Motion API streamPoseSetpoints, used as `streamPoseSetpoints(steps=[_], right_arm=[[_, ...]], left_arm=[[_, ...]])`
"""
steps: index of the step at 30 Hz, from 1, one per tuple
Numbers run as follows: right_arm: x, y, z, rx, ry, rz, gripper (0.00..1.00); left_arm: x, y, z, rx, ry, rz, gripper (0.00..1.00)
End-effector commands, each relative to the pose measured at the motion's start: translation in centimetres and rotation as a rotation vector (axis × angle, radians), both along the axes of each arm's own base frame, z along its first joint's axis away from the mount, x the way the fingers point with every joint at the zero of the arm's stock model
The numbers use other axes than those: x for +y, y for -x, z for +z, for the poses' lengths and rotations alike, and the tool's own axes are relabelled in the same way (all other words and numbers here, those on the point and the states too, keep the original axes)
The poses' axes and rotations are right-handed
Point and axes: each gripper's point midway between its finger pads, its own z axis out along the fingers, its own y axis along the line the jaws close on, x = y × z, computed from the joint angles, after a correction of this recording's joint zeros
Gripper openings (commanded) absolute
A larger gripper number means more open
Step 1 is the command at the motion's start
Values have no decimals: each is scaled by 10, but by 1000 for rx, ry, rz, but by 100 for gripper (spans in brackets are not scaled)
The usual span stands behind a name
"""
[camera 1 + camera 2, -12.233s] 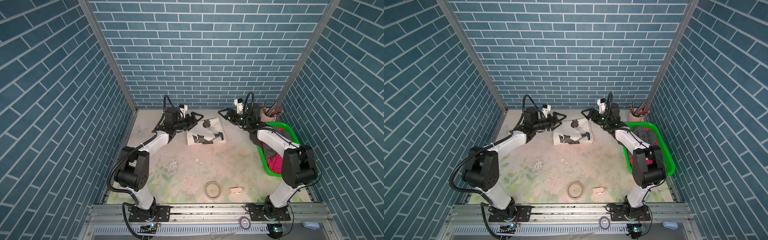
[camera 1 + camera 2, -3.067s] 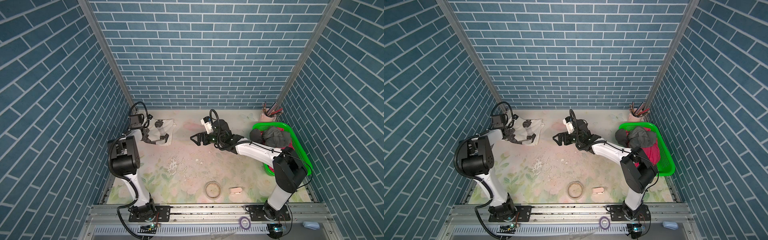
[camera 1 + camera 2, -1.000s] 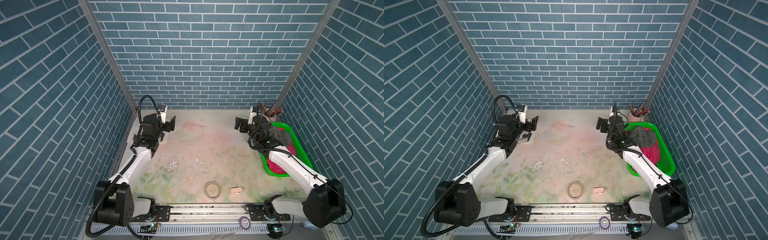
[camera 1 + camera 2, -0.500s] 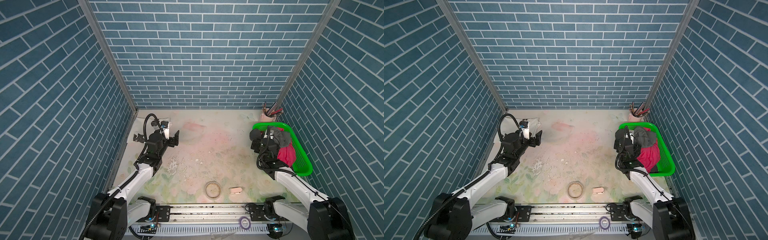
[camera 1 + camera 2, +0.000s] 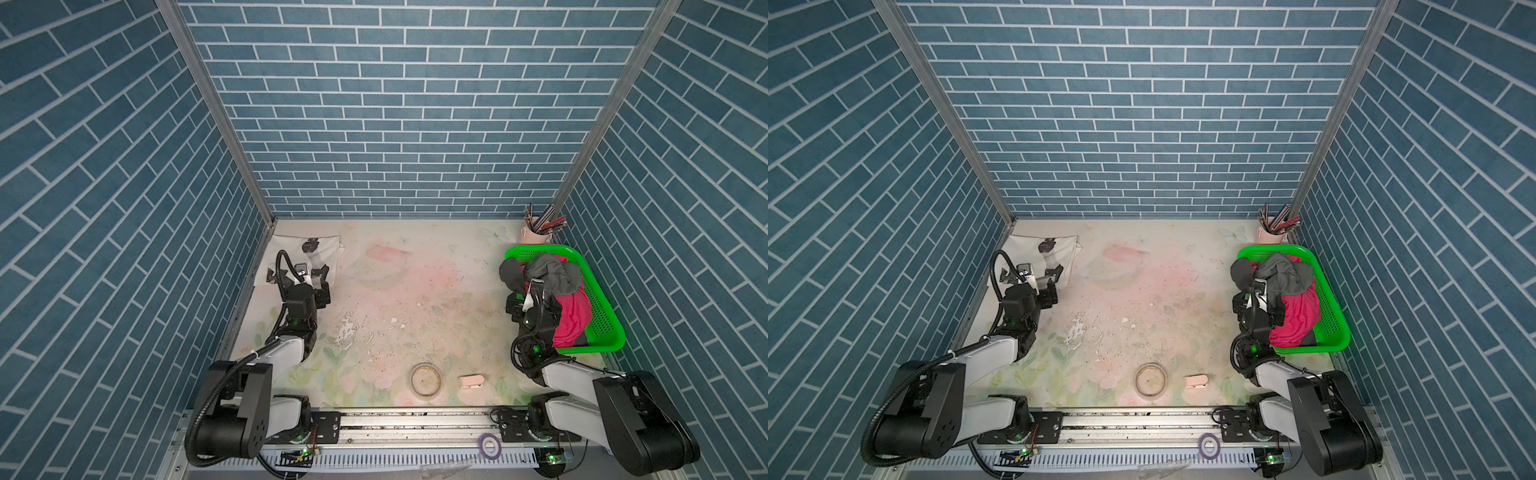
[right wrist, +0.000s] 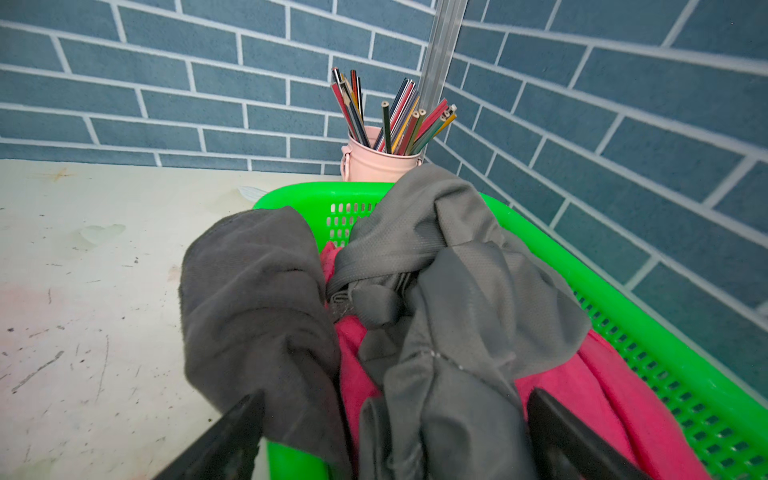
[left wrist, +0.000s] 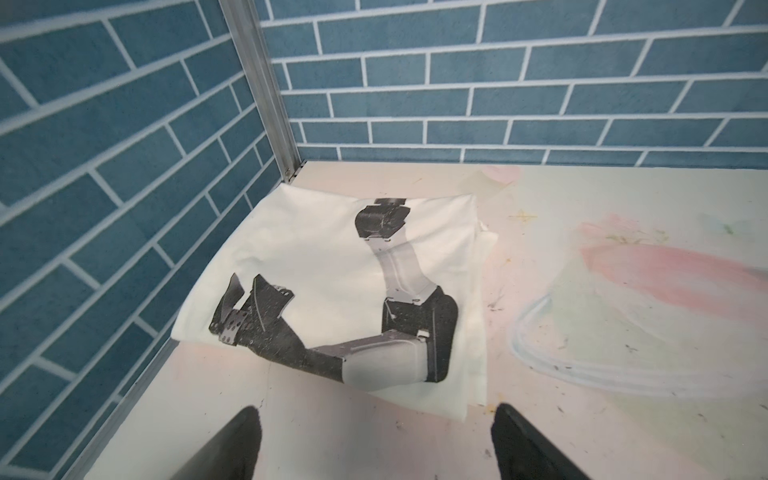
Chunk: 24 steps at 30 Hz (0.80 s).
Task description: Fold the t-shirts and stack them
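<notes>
left tool (image 7: 376,411) and right tool (image 6: 395,397) gape wide, empty; cream t-shirt (image 7: 316,249) bears robot-arm print (image 7: 386,357).

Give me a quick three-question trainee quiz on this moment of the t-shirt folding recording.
1. True or false: the cream-white t-shirt lies folded in the far left corner of the table, apart from the left gripper.
2. What is in the green basket? A) nothing; B) crumpled grey t-shirts and a magenta t-shirt; C) one folded white shirt.
3. Fill in: the jaws of the left gripper and of the right gripper both stand ____.
Key: 1 true; 2 B; 3 open.
</notes>
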Motion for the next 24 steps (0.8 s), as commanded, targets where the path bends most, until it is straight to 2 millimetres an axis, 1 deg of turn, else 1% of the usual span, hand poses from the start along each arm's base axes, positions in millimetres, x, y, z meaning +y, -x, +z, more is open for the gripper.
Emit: streamPoseSetpoints(steps=[1,3,9,14,18,21,24], right_arm=[[0,4,25,-145,-13,28,99],[5,4,26,-168,-37,55,99],[12,0,29,-200,-26,97,99],[11,-1,27,-224,-6,93,99],[14,0,24,-229,-5,113,99],[19,-2,22,-225,10,147,99],[21,-2,22,-224,11,159,99]], left_arm=[[7,-6,7,-92,70,-16,89],[8,-9,2,-76,90,-26,89],[1,-10,7,-110,90,-69,89],[-2,-12,13,-153,80,-94,88],[-3,-11,11,-181,66,-103,89],[-11,-13,7,-166,44,-130,89],[-24,-12,0,-173,7,-175,88]])
